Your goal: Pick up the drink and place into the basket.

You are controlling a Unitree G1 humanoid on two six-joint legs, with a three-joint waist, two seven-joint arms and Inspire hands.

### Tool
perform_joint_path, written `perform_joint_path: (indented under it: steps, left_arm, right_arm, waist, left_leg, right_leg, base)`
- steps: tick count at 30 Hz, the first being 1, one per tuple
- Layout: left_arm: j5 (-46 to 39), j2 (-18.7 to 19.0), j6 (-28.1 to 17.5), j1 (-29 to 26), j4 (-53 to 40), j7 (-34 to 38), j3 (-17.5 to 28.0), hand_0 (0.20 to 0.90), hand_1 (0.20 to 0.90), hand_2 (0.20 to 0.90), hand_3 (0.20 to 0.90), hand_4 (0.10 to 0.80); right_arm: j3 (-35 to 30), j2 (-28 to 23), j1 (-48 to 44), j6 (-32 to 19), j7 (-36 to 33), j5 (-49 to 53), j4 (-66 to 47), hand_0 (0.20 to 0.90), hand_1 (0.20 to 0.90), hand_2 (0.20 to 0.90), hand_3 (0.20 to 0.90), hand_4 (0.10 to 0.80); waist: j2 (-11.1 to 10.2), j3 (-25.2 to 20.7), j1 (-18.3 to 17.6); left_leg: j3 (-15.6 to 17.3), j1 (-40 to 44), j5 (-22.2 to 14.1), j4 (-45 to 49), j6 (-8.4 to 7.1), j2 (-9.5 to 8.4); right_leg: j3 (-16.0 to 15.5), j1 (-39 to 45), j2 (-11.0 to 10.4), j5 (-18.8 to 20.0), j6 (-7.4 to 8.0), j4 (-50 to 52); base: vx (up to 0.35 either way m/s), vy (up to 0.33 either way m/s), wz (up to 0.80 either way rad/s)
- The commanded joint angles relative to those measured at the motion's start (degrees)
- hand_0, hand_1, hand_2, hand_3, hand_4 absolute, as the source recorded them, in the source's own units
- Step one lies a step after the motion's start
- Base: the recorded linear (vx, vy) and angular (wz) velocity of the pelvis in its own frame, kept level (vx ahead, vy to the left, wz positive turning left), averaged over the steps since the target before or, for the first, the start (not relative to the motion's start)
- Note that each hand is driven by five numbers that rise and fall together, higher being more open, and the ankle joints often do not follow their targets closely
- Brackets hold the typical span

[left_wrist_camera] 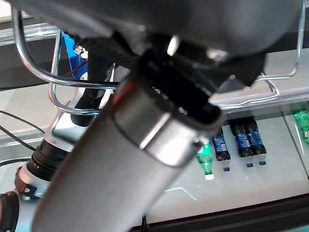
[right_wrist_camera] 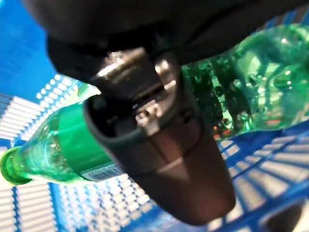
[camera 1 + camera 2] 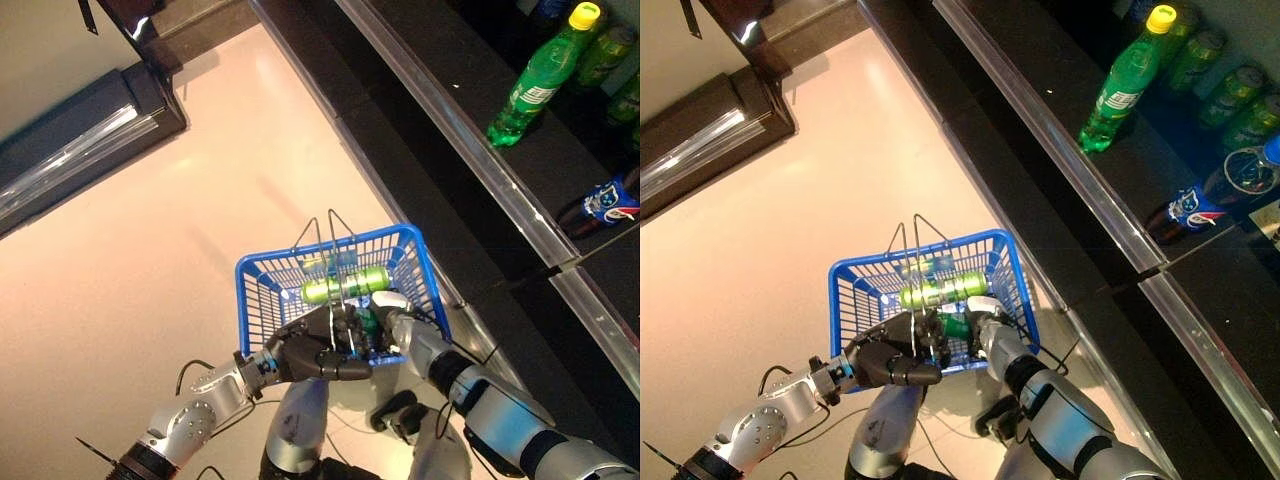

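My left hand is shut on the thin wire handles of the blue basket and holds it raised in front of me. My right hand reaches down inside the basket. In the right wrist view its thumb lies curled across a green bottle with a green cap, just over the basket's blue mesh. A lighter green drink lies across the inside of the basket. The handles also show in the left wrist view.
A dark shelf unit with a metal front rail runs along the right. On it stand a green bottle with a yellow cap and a dark bottle with a blue label. A dark cabinet stands at the upper left on the pale floor.
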Motion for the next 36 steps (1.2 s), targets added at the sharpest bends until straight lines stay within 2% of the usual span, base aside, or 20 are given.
perform_joint_path:
  steps: [1, 2, 3, 4, 16, 21, 23, 26, 31, 32, 36]
  left_arm:
    - [-9.06, -7.69, -10.51, -10.88, -26.62, -15.65, 2.18, 0.300, 0.300, 0.300, 0.200, 0.100]
    - [-9.21, -7.57, -10.49, -10.87, -26.69, -15.62, 2.20, 0.300, 0.300, 0.300, 0.200, 0.100]
    - [-9.48, -7.39, -10.46, -10.85, -26.85, -15.55, 2.20, 0.300, 0.300, 0.300, 0.200, 0.100]
    - [-10.07, -7.16, -10.32, -10.92, -27.04, -15.44, 2.32, 0.300, 0.300, 0.300, 0.200, 0.100]
    - [-11.07, -6.83, -9.94, -12.23, -27.11, -12.54, 2.67, 0.300, 0.300, 0.300, 0.200, 0.100]
    - [-12.47, -6.08, -10.23, -12.15, -26.60, -11.77, 4.14, 0.300, 0.300, 0.300, 0.200, 0.100]
    - [-12.57, -5.76, -10.80, -11.75, -26.22, -11.48, 4.64, 0.300, 0.300, 0.300, 0.200, 0.100]
    - [-12.09, -5.59, -11.89, -10.69, -25.30, -11.01, 5.82, 0.300, 0.300, 0.300, 0.200, 0.100]
    - [-11.52, -5.91, -12.58, -9.40, -23.96, -11.01, 6.99, 0.300, 0.300, 0.300, 0.200, 0.100]
    - [-11.02, -6.07, -13.30, -8.64, -22.89, -11.16, 7.53, 0.300, 0.300, 0.300, 0.200, 0.100]
    - [-11.08, -6.37, -14.21, -7.21, -21.10, -11.37, 8.94, 0.300, 0.300, 0.300, 0.200, 0.100]
  right_arm:
    - [3.80, -3.56, -5.90, 4.16, 1.09, -5.53, 5.74, 0.340, 0.340, 0.340, 0.247, 0.147]
    - [3.72, -3.48, -5.92, 4.41, 0.84, -4.88, 5.90, 0.460, 0.460, 0.460, 0.387, 0.287]
    - [3.56, -3.44, -5.88, 4.42, 0.22, -4.14, 6.08, 0.719, 0.719, 0.719, 0.689, 0.589]
    - [3.23, -3.31, -5.84, 4.78, -0.69, -2.67, 6.32, 0.900, 0.900, 0.900, 0.900, 0.800]
    - [-1.35, -4.92, -7.26, 2.40, -10.37, 9.94, 5.44, 0.900, 0.900, 0.900, 0.900, 0.800]
    - [-2.89, -7.81, -6.71, 0.56, -15.17, 15.12, 2.11, 0.900, 0.900, 0.900, 0.900, 0.800]
    - [-3.53, -9.32, -6.10, 0.23, -16.11, 15.88, -1.26, 0.900, 0.900, 0.900, 0.900, 0.800]
    - [-4.60, -12.37, -4.28, 2.26, -17.48, 17.28, -12.07, 0.900, 0.900, 0.900, 0.900, 0.800]
    - [-5.81, -14.66, -1.74, 4.07, -17.84, 16.67, -21.52, 0.900, 0.900, 0.900, 0.900, 0.800]
    - [-6.80, -15.83, -0.24, 4.98, -17.71, 16.07, -26.84, 0.900, 0.900, 0.900, 0.900, 0.800]
    - [-9.65, -17.51, 3.27, 4.54, -17.30, 14.10, -34.32, 0.900, 0.900, 0.900, 0.900, 0.800]
  waist:
    - [0.15, -2.72, 1.57]
    - [0.10, -2.67, 1.64]
    - [0.05, -2.59, 1.69]
    - [-0.02, -2.49, 1.76]
    - [-1.00, -2.37, 1.19]
    - [-1.36, -2.28, 0.17]
    - [-1.75, -2.23, -0.45]
    - [-2.53, -2.12, -1.90]
    - [-3.06, -2.10, -3.21]
    - [-3.31, -2.12, -3.98]
    - [-3.60, -2.16, -5.40]
  left_leg:
    - [0.14, -2.82, -2.65, 6.92, 4.16, -1.08]
    - [0.14, -2.89, -2.62, 6.87, 4.17, -1.10]
    - [0.16, -2.94, -2.63, 6.86, 4.19, -1.09]
    - [0.21, -3.04, -2.65, 6.82, 4.24, -1.10]
    - [0.75, -2.75, -2.69, 6.77, 4.28, -0.51]
    - [1.28, -2.49, -2.86, 6.79, 4.15, 0.04]
    - [1.57, -2.22, -3.03, 6.77, 4.10, 0.27]
    - [2.36, -1.90, -3.24, 6.78, 3.97, 0.81]
    - [3.03, -1.59, -3.49, 6.85, 3.84, 1.29]
    - [3.43, -1.43, -3.61, 6.91, 3.75, 1.59]
    - [4.10, -1.04, -3.80, 7.01, 3.67, 2.00]
  right_leg:
    - [1.23, 3.82, 0.28, 16.18, 3.17, -15.09]
    - [1.19, 3.73, 0.23, 16.22, 3.21, -15.09]
    - [1.13, 3.70, 0.18, 16.26, 3.27, -15.09]
    - [1.09, 3.58, 0.17, 16.30, 3.29, -15.10]
    - [1.44, 3.48, 0.31, 16.55, 3.51, -15.05]
    - [2.10, 3.32, 0.52, 16.51, 3.56, -15.07]
    - [2.59, 3.25, 0.73, 16.51, 3.59, -15.18]
    - [3.55, 3.01, 1.09, 16.46, 3.58, -15.36]
    - [4.48, 2.70, 1.37, 16.36, 3.60, -15.33]
    - [4.97, 2.51, 1.52, 16.25, 3.57, -15.25]
    - [5.95, 2.29, 1.90, 16.02, 3.54, -15.18]
  base:
    - [-0.006, 0.003, 0.06]
    - [-0.009, 0.001, 0.09]
    - [-0.015, -0.003, 0.07]
    - [-0.012, -0.004, 0.05]
    - [0.000, 0.000, 0.00]
    - [0.000, 0.000, 0.00]
    - [0.000, 0.000, 0.00]
    - [-0.013, 0.016, -0.07]
    - [-0.013, 0.013, -0.09]
    - [-0.022, 0.023, -0.16]
    - [-0.018, 0.026, -0.10]
